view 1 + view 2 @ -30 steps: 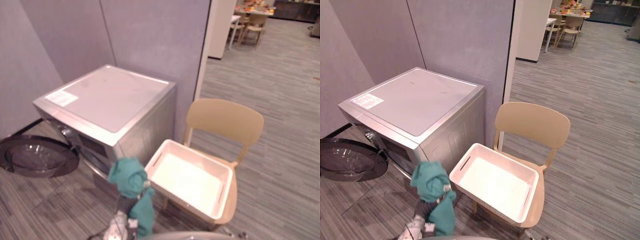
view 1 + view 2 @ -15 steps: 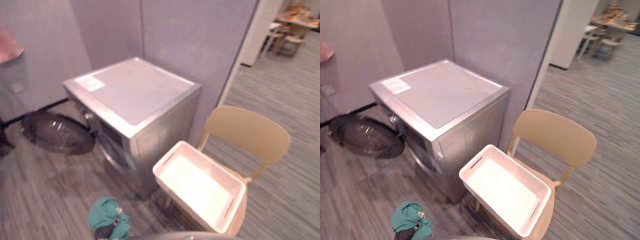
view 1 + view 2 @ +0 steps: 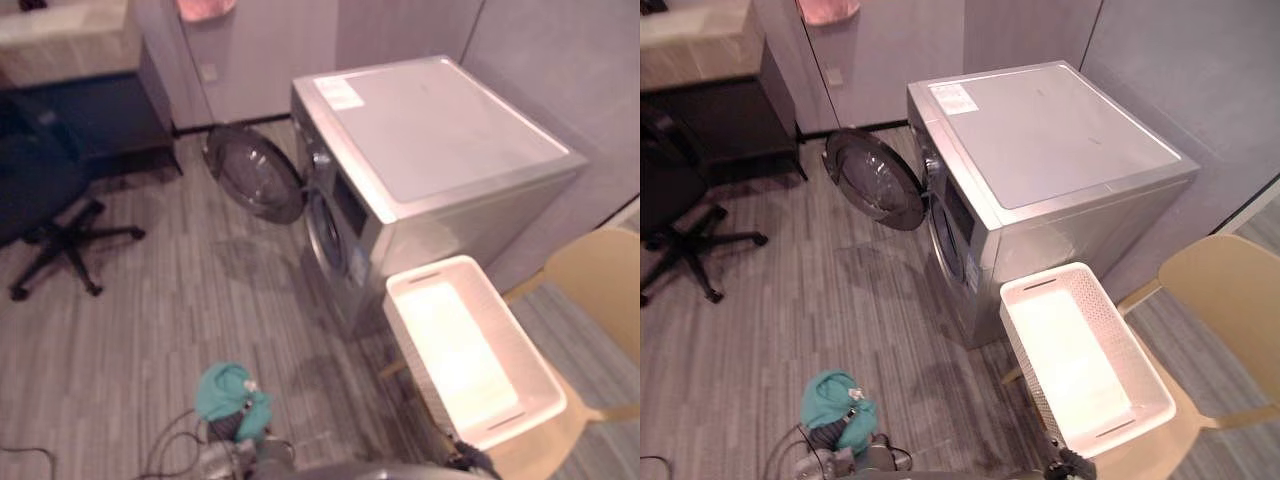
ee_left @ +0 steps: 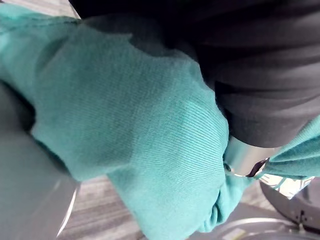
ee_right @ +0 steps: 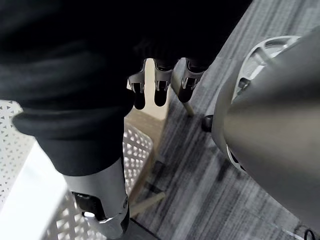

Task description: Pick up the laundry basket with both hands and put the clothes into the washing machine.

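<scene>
A teal cloth (image 3: 230,393) is bunched on top of my left hand (image 4: 245,159), low in front of me above the floor. The cloth (image 4: 125,115) wraps over that hand and hides most of its fingers. The white laundry basket (image 3: 400,320) sits on a beige chair (image 3: 600,290) to the right of the cloth, its inside bare. My right hand (image 5: 157,82) hangs beside the basket's lattice wall (image 5: 135,150), fingers relaxed and holding nothing. The silver washing machine (image 3: 440,140) stands behind the basket, its round door (image 3: 255,180) swung open to the left.
A black office chair (image 3: 50,190) stands on the striped floor at the left, in front of a dark desk (image 3: 70,40). Grey partition walls close in behind the washer. Open floor lies between the cloth and the washer's door.
The camera has swung left, so the washer's front and open door now show, with the basket and chair at the right. The teal cloth stays on my left hand.
</scene>
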